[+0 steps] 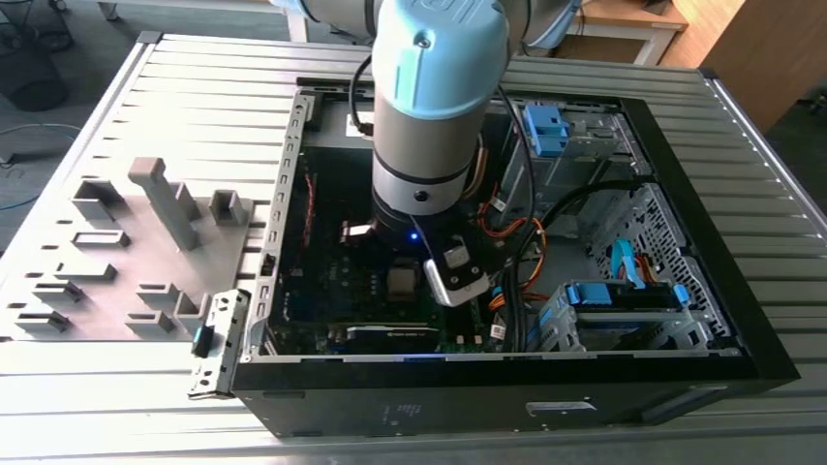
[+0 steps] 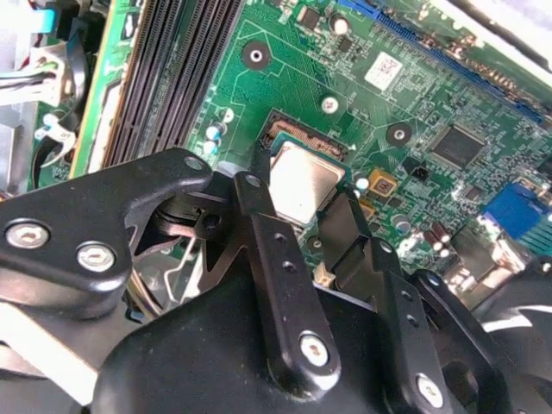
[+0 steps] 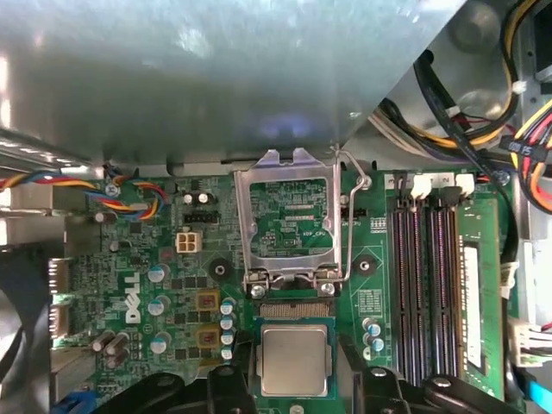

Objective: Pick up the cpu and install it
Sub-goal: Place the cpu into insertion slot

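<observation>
Silvery square cpu (image 3: 295, 360) sits level, seemingly over socket (image 3: 295, 311).

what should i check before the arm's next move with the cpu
1. load plate swung up off the socket: ok
2. lever unlatched: ok
3. gripper shut on the cpu, one finger at each side: ok
4. cpu edges parallel to the socket's: ok, as far as the first wrist view shows
5. cpu covers the socket: not ok, a strip of the socket shows past the cpu's edge
6. cpu height over the socket: cannot tell
</observation>
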